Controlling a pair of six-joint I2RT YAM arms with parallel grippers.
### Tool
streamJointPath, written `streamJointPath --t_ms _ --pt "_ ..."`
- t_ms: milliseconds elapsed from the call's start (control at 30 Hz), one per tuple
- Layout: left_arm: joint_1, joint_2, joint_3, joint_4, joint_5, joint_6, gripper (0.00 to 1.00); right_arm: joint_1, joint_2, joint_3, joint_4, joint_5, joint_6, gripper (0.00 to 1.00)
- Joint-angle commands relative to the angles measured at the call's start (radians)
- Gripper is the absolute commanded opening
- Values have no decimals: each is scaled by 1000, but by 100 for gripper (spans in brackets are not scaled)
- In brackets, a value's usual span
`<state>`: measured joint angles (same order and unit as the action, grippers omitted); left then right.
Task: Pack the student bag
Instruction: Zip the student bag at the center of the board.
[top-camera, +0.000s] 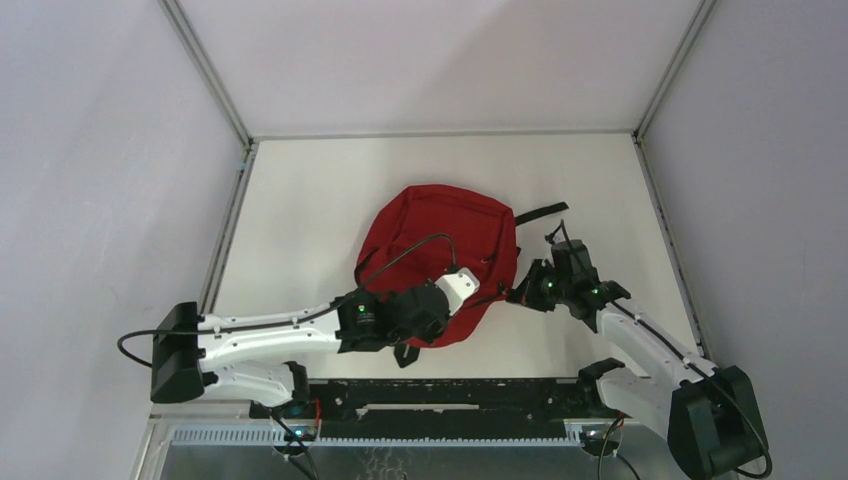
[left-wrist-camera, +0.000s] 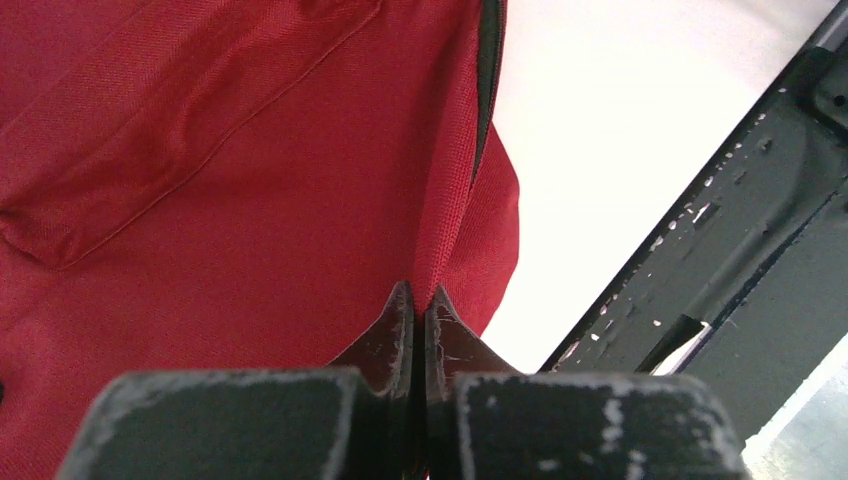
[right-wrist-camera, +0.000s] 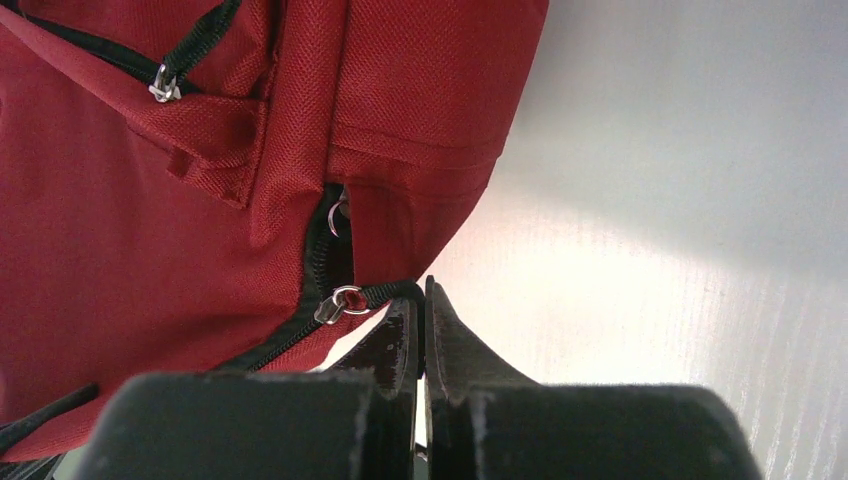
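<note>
The student bag (top-camera: 440, 235), a soft red backpack with black zipper trim, lies in the middle of the white table. My left gripper (left-wrist-camera: 420, 296) is shut, pinching a raised fold of the bag's red fabric (left-wrist-camera: 250, 200) near its lower edge. In the top view the left gripper (top-camera: 478, 297) sits over the middle of the bag's near part. My right gripper (right-wrist-camera: 419, 290) is shut on the black zipper pull strap (right-wrist-camera: 385, 293), which runs from a silver ring (right-wrist-camera: 345, 299) on the bag's zipper (right-wrist-camera: 300, 320). The right gripper (top-camera: 515, 293) is just beside the bag's right edge.
A black shoulder strap (top-camera: 541, 213) trails from the bag toward the back right. Grey walls with metal posts (top-camera: 238, 215) enclose the table. A dark metal rail (left-wrist-camera: 700, 260) runs along the near edge by the arm bases (top-camera: 450, 395).
</note>
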<state>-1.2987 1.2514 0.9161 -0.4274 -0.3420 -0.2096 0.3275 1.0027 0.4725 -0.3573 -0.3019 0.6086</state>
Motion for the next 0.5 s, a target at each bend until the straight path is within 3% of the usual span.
streamJointPath --t_ms 0,133,167,267,300,467 --pt "2 -31 3 -29 59 -17 0 -36 -31 20 -16 198 -16 0" --pt "1 9 25 -18 104 -20 0 -41 -106 36 -72 247 -20 0" --pt "1 13 26 -15 108 -20 0 -43 -121 45 -92 246 -28 8" --pt "8 26 34 -4 103 -16 0 -44 -186 74 -150 216 -48 58" --pt "20 33 41 3 104 -16 0 -44 -210 85 -178 219 -47 68" --pt "103 110 131 18 157 -27 0 -44 -362 131 -309 288 -14 77"
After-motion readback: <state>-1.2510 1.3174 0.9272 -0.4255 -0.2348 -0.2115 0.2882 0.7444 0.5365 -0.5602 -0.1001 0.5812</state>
